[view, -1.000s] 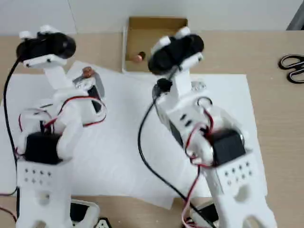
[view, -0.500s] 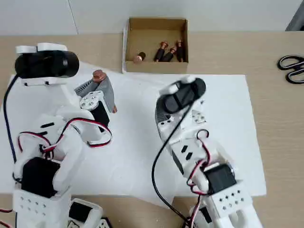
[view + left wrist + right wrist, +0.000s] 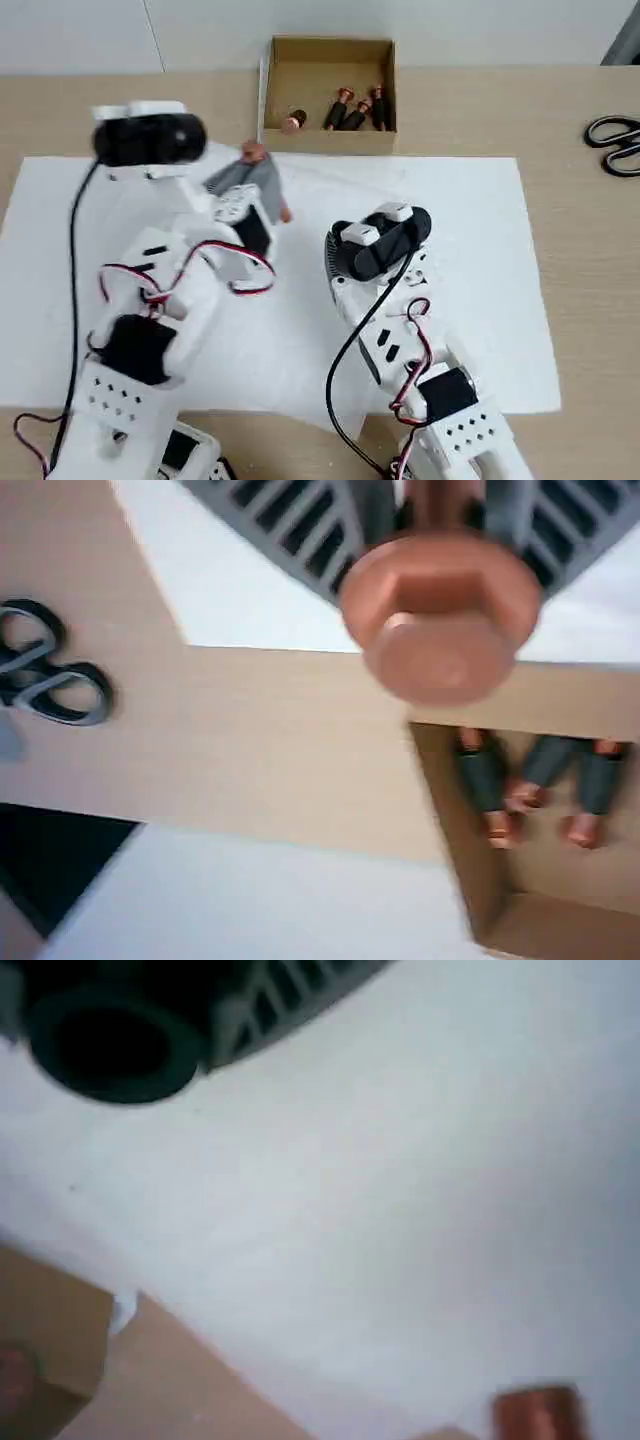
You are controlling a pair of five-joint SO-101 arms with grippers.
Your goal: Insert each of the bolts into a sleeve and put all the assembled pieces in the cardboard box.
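I count four assembled pieces [image 3: 340, 108] inside one cardboard box [image 3: 330, 44], and one copper bolt [image 3: 253, 152] outside it. I see also two arms [image 3: 160, 300], one pair of scissors [image 3: 615, 143] and overlapping white sheets [image 3: 290, 330].

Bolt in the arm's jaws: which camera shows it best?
The left wrist view. The bolt is close up there, its copper head facing the camera between the grey jaws. The high view shows the bolt small, near the cardboard box. The right wrist view has a copper blur I can't identify.

A white wall [image 3: 450, 30] backs a wooden table [image 3: 480, 110] bearing white paper [image 3: 290, 340] and scissors [image 3: 616, 142].
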